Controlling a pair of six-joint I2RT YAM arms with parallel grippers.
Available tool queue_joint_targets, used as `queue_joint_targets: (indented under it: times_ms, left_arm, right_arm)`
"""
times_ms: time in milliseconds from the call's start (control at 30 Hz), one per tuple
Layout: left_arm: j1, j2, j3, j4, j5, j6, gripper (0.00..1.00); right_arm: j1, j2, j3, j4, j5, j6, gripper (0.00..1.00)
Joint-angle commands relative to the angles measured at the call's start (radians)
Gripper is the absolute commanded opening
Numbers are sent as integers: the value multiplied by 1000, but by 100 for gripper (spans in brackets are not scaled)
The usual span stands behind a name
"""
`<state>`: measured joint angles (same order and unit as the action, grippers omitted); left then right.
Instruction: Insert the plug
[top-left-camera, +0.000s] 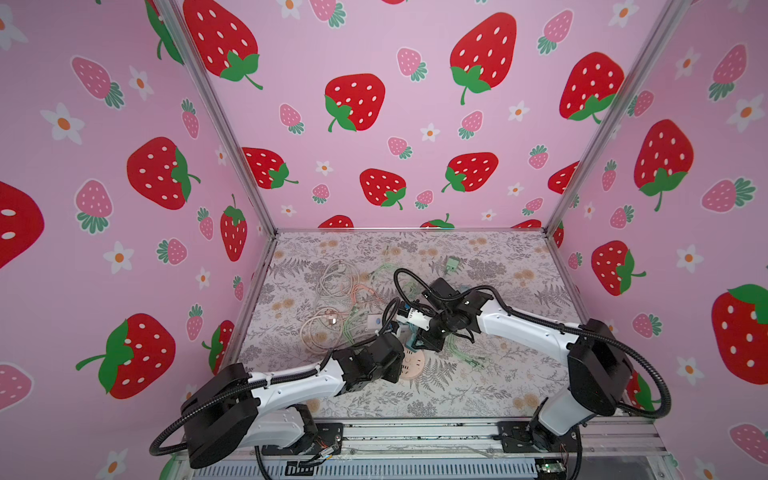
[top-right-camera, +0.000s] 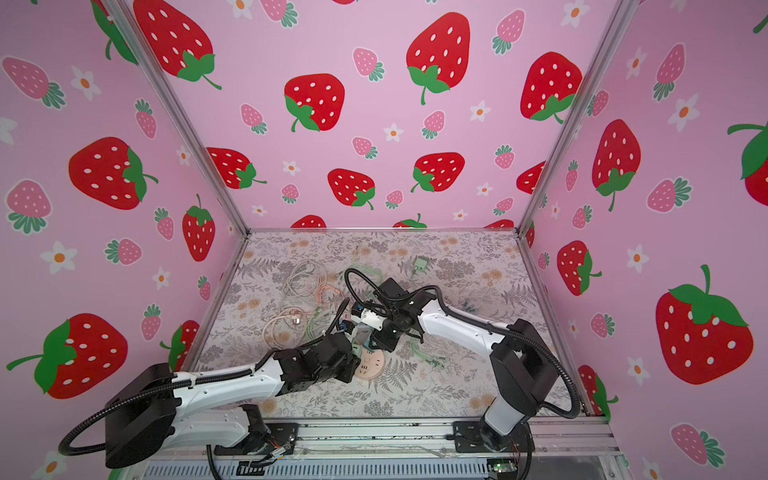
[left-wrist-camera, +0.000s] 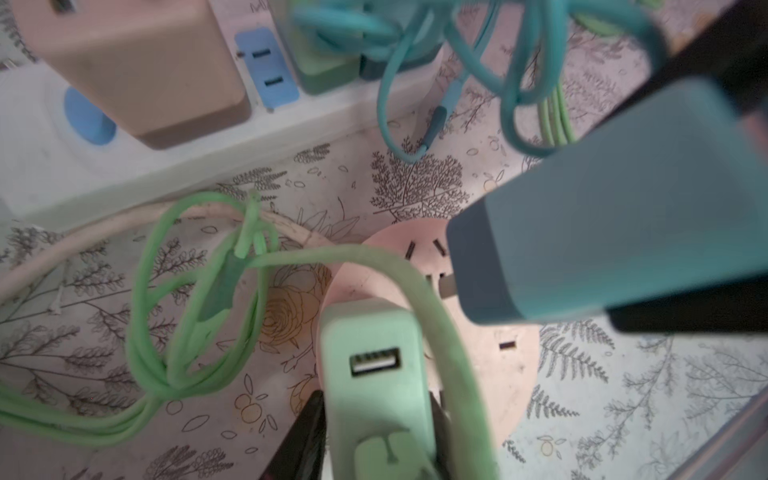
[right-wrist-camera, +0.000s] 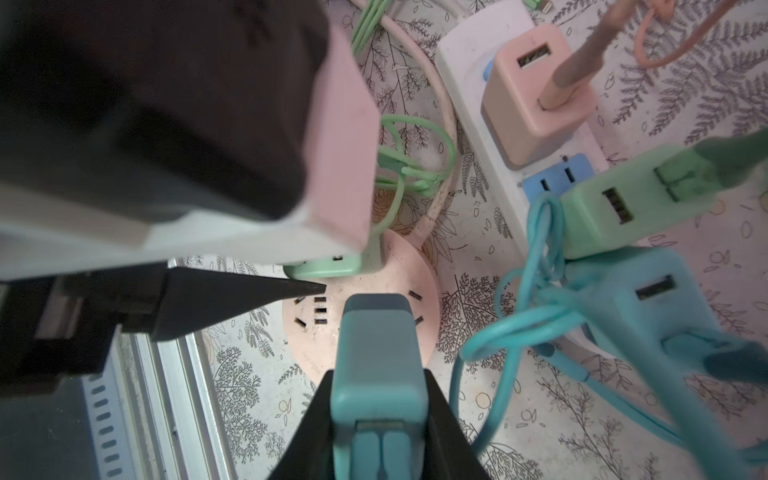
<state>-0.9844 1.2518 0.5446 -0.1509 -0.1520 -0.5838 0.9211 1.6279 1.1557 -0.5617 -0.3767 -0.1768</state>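
Two grippers meet over round pink plastic socket disc (top-left-camera: 413, 365), front-centre of floral-print table (top-left-camera: 478, 395) in both top views. R gripper (right-wrist-camera: 378, 386) clamped on teal-grey block charger plug (right-wrist-camera: 376, 332), cable end toward wrist; plug tilted, one metal prong bare, tip right at disc's slots, not seated. L gripper (left-wrist-camera: 374, 409): black fingers (left-wrist-camera: 303, 436) flank mint-green USB charger block (left-wrist-camera: 374, 345) standing upright on disc; pinching or loose, can't tell. Thick green cable (left-wrist-camera: 374, 257) arcs over disc beside mint block. Long white power strip (left-wrist-camera: 208, 145) lies just beside disc, w/ pink charger (right-wrist-camera: 536, 95), green charger (right-wrist-camera: 623, 208), teal charger (right-wrist-camera: 640, 299) sitting on it.
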Motion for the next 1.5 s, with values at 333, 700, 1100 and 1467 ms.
queue_joint_targets:
  times_ms: [333, 700, 1100, 1467]
  left_arm:
    - [-37, -170, -102, 18, 37, -21, 37]
    - [-58, -179, -214, 253, 49, 5, 0]
    - [-148, -118, -223, 406, -133, 18, 0]
    - [-150, -63, -235, 455, -188, 37, 0]
  right_arm:
    - [5, 49, -3, -19, 18, 12, 2]
    - [5, 53, -7, -12, 7, 26, 2]
    - [6, 60, -15, -9, 7, 43, 2]
    - [7, 64, 2, -23, 30, 38, 2]
